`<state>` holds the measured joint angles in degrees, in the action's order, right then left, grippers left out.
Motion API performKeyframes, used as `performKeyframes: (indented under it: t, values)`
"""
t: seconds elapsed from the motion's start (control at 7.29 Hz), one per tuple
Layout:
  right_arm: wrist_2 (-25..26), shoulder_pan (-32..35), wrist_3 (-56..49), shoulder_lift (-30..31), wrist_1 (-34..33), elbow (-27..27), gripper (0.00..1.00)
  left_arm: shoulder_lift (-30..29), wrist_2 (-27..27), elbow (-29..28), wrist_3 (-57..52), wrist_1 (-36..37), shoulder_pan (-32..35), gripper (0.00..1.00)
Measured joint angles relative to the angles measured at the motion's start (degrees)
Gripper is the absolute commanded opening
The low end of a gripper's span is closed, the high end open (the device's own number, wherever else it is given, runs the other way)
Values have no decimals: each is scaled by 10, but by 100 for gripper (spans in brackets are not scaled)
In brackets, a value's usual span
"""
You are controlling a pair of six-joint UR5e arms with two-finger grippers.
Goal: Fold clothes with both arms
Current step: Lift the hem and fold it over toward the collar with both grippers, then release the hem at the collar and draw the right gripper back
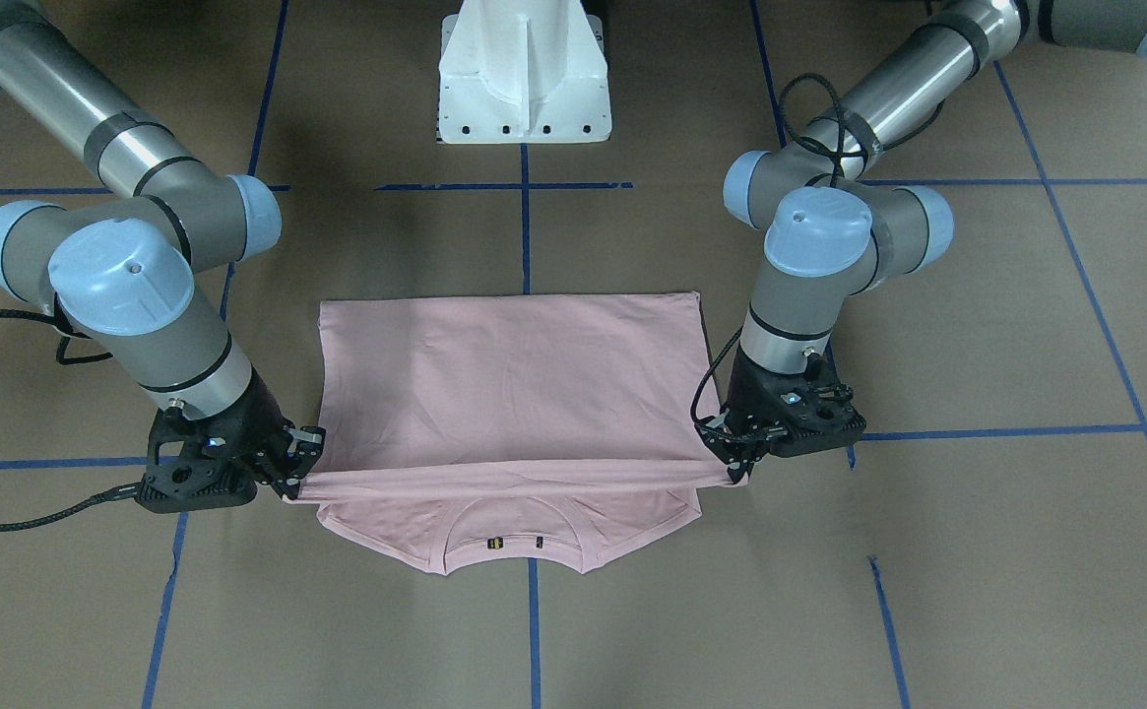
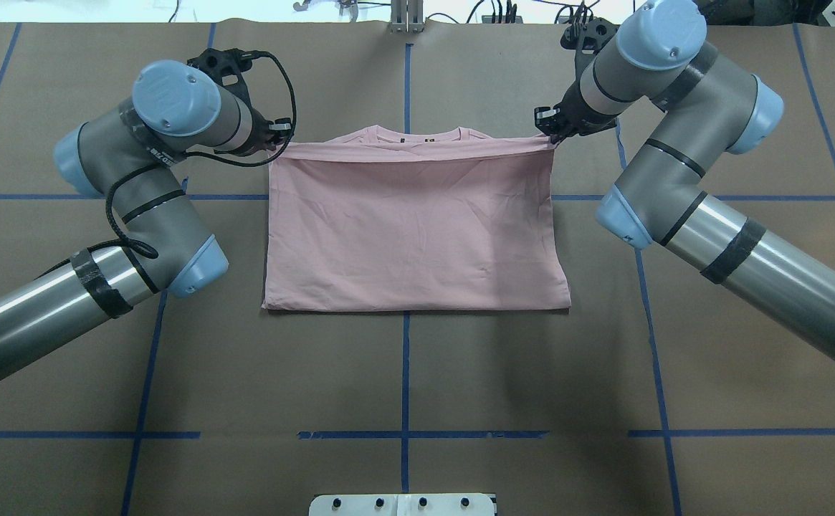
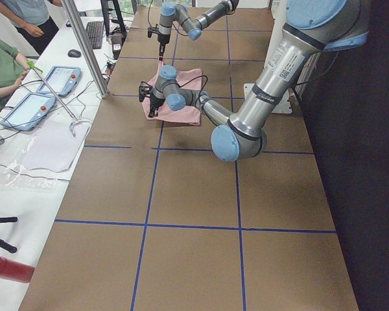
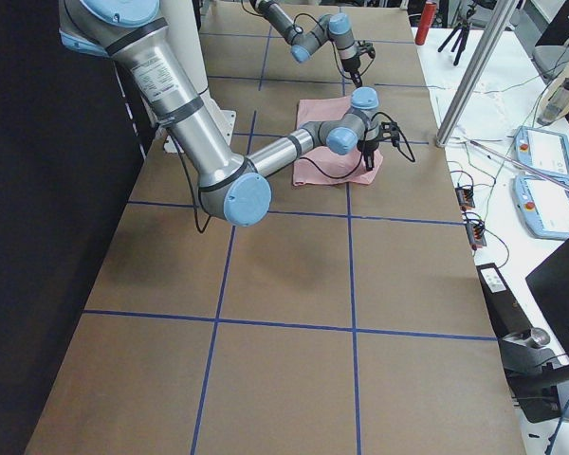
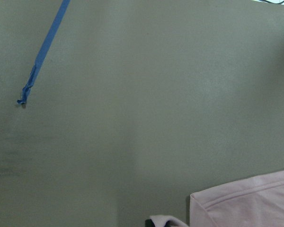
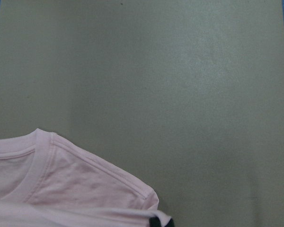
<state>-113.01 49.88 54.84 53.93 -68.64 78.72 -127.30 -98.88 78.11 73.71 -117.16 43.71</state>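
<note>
Overhead exterior, left jaws: clenched on the far-left corner of the T-shirt (image 2: 417, 229), pinching its turned-over edge.
Right jaws: clenched on the far-right corner of that same edge, level with the left jaws.
Held edge: ran taut and straight as a narrow band between the two sets of jaws, a little off the layer beneath and just short of the collar (image 2: 417, 133).
T-shirt: lay doubled over at the middle of the desk (image 2: 417, 373), plain pink side up. Its fold line was nearest the robot, and the collar and shoulders showed beyond the band at the far end.
Left arm (image 2: 137, 186): extended from the near left, its wrist angled down at the cloth's corner.
Right arm (image 2: 675, 172): extended from the near right, posed much the same.
Desk: brown, crossed by blue tape lines (image 2: 404, 373).
Pedestal (image 1: 524, 74): white, at the near edge, well apart from the shirt.
</note>
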Motion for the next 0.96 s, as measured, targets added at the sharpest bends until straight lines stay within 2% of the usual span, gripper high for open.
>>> performKeyframes:
  t: [0.82, 0.96]
  values:
    - [14, 0, 0, -27, 1, -34, 0, -12, 0, -20, 18, -2, -3, 0]
    - [14, -1, 0, -27, 1, -34, 42, -13, 1, -20, 19, -2, -4, 29]
